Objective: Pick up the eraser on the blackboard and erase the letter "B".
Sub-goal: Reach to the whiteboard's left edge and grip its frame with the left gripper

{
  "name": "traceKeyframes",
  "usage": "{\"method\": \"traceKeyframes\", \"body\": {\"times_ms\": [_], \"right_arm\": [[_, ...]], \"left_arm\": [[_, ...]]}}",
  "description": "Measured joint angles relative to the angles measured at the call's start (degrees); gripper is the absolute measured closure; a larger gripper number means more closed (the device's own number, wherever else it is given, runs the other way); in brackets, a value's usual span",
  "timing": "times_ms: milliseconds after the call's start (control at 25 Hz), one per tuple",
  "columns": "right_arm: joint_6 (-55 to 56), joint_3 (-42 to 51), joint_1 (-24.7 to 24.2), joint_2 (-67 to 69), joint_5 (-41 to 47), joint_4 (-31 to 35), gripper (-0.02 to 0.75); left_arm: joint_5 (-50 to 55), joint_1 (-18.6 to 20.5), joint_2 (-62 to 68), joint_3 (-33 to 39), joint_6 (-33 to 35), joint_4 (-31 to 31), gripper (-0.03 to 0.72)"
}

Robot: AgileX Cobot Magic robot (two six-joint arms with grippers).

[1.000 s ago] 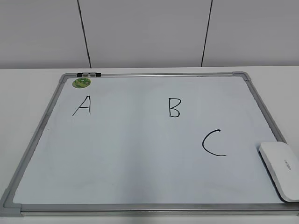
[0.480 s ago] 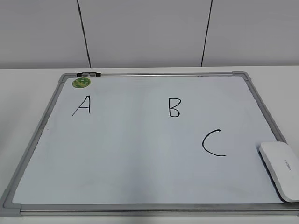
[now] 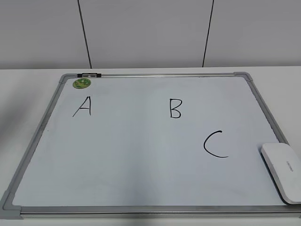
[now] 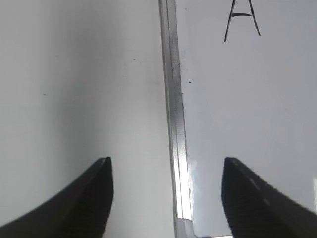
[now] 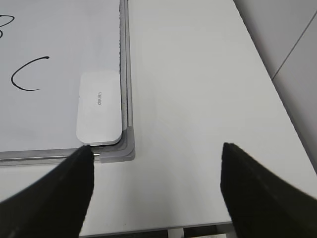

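Under my arms the white counter (image 3: 28,94) carries only the whiteboard (image 3: 141,155), lying flat with bare counter around it.

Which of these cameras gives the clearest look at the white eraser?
The right wrist view: the whole eraser shows, lying in the whiteboard's near right corner beside the frame, grey lettering visible. The exterior view cuts it off at the picture's right edge. The left wrist view shows only the frame and the "A", no eraser.
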Motion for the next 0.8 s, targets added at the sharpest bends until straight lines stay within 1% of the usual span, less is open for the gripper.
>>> {"method": "traceKeyframes", "body": {"times_ms": [200, 440, 560, 800], "right_arm": [[0.00, 0.00, 0.00, 0.00, 0.00, 0.00, 0.148], [0.00, 0.00, 0.00, 0.00, 0.00, 0.00, 0.148], [0.00, 0.00, 0.00, 0.00, 0.00, 0.00, 0.148], [0.00, 0.00, 0.00, 0.00, 0.00, 0.00, 0.148]], "left_arm": [[0.76, 0.00, 11.07, -4.45, 2.36, -3.05, 0.182], [-0.33, 0.00, 21.30, -8.00, 4.46, -4.63, 0.247], [-0.31, 0.00, 26.33, -11.68, 5.46, -5.81, 0.273], [1.26, 0.00, 34.66, -19.39, 5.96, -6.29, 0.329]]}}
